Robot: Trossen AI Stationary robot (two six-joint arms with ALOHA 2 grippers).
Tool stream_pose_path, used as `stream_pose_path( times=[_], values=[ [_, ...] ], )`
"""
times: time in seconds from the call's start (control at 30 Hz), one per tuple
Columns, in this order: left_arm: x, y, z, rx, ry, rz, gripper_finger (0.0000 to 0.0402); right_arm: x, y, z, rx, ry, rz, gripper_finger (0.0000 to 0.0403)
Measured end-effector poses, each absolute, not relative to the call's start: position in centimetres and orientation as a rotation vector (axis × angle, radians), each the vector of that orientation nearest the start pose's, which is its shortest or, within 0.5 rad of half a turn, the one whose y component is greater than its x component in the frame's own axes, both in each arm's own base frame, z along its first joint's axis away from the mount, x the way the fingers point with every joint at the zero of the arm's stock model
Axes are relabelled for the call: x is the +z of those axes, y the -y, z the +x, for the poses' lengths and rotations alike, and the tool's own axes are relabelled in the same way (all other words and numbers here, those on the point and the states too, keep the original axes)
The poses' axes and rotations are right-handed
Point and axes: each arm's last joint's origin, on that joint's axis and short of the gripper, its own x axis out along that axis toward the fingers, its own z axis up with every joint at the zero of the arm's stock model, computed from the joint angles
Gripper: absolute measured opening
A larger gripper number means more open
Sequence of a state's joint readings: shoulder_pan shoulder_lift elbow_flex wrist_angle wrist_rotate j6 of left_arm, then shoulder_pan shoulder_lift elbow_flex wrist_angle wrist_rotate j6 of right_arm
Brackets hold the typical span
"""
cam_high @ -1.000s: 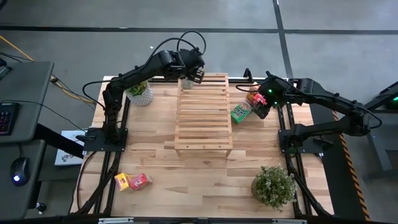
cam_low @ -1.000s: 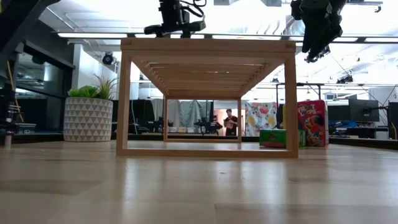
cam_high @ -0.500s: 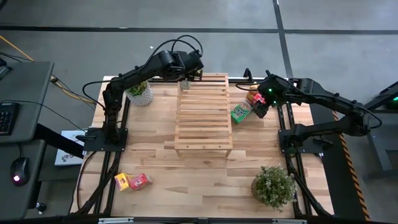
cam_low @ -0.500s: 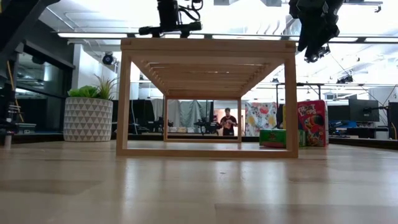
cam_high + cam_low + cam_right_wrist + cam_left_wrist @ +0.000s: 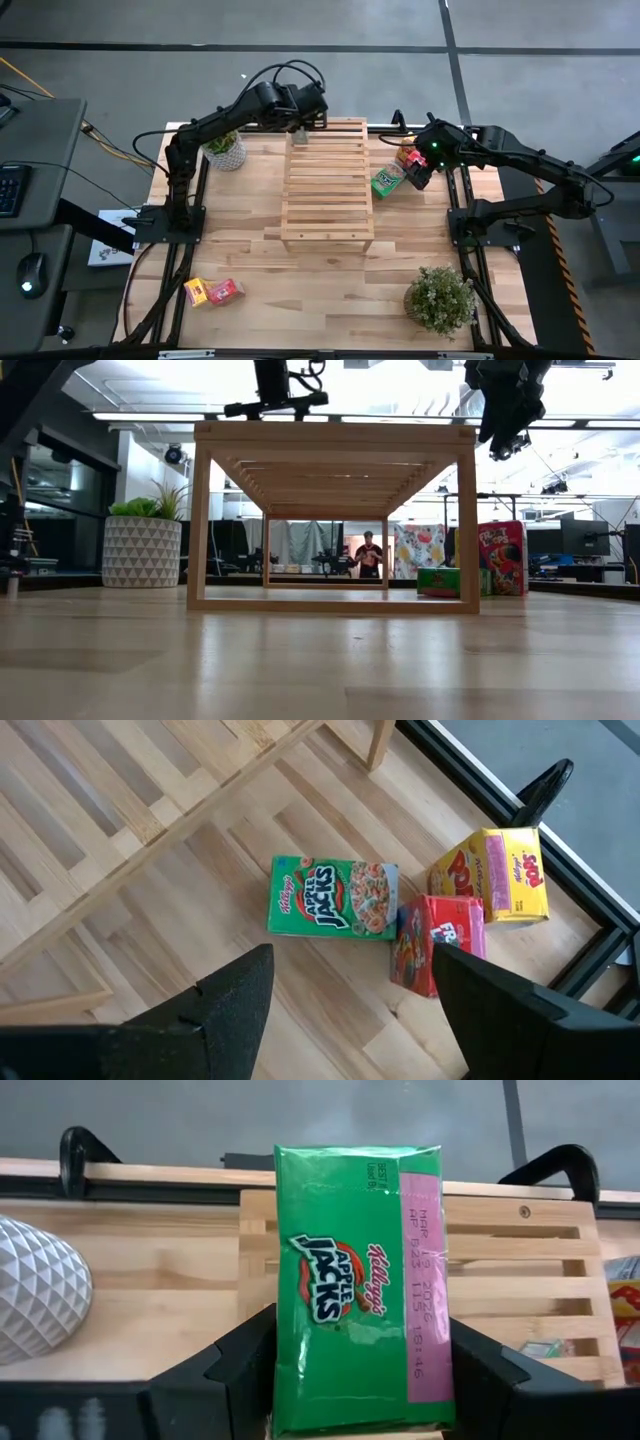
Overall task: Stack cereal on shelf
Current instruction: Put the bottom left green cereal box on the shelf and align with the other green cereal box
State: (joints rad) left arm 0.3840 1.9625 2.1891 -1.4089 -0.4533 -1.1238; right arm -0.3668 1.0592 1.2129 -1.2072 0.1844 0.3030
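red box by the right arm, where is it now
High view: the red box stands on the table right of the shelf, between the green box and yellow box.

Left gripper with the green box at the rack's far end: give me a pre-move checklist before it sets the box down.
1. Left gripper shut on green Apple Jacks box: ok.
2. Box over the rack, far end: ok.
3. Box bottom touching the slats: cannot tell.
4. Rack top free of other boxes: ok.
5. Right gripper open, away from the rack, above the three boxes on the table: ok.
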Motion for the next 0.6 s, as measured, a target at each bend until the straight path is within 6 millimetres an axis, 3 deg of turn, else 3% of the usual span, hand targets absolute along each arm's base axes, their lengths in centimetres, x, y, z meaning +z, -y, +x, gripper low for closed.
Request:
stream_pose_path(
  times=[0.6],
  values=[
    [37.49, -15.07, 35.27, 1.274, -0.673, -0.878, 0.0207, 35.03, 6.84, 16.32, -0.644, -0.915, 0.348, 0.0266]
  ],
)
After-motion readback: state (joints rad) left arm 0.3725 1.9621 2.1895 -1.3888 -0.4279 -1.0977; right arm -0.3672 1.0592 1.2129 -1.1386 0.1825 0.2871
